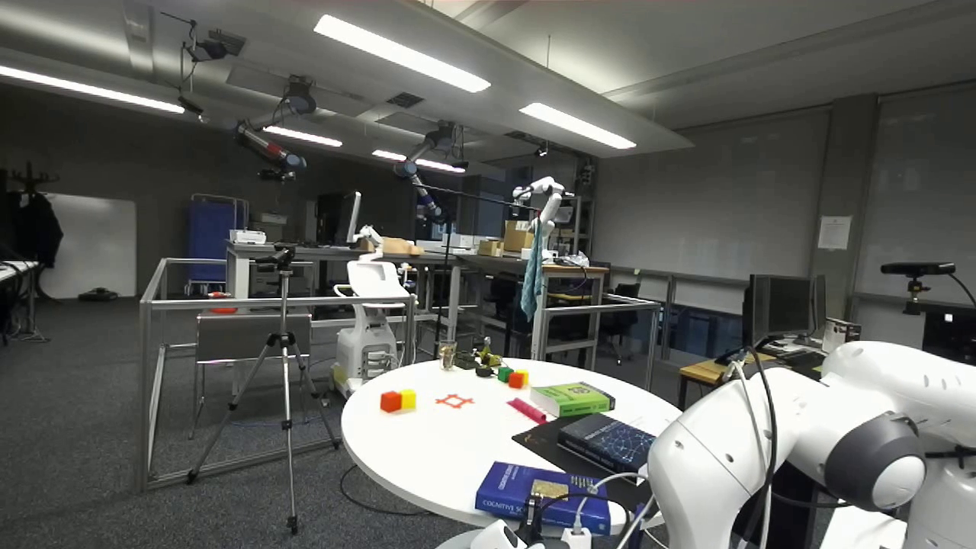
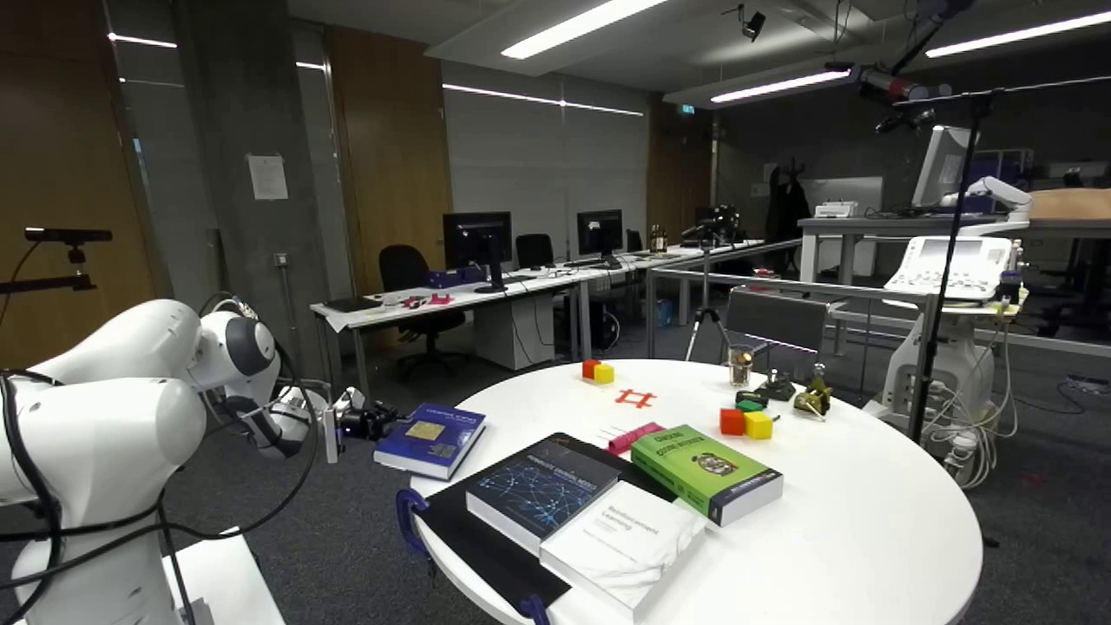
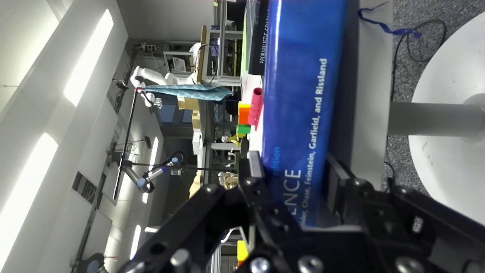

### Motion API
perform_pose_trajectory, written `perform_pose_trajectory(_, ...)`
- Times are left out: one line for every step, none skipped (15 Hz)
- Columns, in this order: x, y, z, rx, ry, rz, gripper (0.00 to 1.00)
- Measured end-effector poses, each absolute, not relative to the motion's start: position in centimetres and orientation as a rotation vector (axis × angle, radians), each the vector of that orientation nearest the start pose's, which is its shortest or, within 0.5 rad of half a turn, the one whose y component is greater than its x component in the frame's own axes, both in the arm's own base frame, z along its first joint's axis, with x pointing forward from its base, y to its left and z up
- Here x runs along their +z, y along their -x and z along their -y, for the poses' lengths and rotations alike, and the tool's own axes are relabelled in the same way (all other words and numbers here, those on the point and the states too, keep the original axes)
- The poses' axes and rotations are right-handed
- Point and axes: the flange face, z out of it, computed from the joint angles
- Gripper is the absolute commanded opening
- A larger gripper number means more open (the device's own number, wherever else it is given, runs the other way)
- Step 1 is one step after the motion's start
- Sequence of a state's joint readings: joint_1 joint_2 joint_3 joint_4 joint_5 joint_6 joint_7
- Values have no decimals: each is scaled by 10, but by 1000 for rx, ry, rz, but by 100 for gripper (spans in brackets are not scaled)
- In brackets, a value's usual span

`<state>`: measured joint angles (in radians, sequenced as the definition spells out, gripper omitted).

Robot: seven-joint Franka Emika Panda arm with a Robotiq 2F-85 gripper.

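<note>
In the wrist view my hand (image 3: 296,167) grips the blue book (image 3: 299,94), fingers (image 3: 256,165) its thickness apart. In an exterior view I see it at the edge of the bench (image 2: 851,521). In an exterior view the dark book (image 1: 606,442) lies nearby, the green book (image 1: 572,399) beyond.

Books Block One Flank

Bare counter (image 1: 435,450) runs from the blue book (image 2: 431,438) in the tool (image 3: 297,166) to the paired cubes (image 2: 597,371); beyond a narrow gap, the dark book (image 2: 542,484), white book (image 2: 623,542) and green book (image 2: 707,469) bar the way, a clamp (image 2: 404,519) jutting from the counter's edge.
</note>
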<state>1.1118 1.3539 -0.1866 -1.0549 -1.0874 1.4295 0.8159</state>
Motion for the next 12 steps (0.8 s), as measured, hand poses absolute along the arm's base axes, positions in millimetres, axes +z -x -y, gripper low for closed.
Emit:
perform_pose_trajectory(28,-457,-496,459,-1548,-518,17)
perform_pose_trajectory(29,-458,-496,456,-1547,-521,17)
perform_pose_trajectory(30,-458,-497,452,-1545,-525,17)
perform_pose_trajectory(30,-459,-497,449,-1544,-528,17)
perform_pose_trajectory(31,-459,-497,448,-1543,-529,17)
perform_pose_trajectory(31,-460,-496,449,-1542,-528,17)
perform_pose_trajectory(32,-461,-496,450,-1542,-525,17)
perform_pose_trajectory(34,-462,-497,454,-1543,-521,17)
perform_pose_trajectory(37,-464,-497,459,-1545,-516,17)
perform_pose_trajectory(40,-467,-498,466,-1548,-508,17)
perform_pose_trajectory(44,-470,-499,473,-1550,-498,17)
perform_pose_trajectory(49,-473,-500,482,-1552,-487,17)
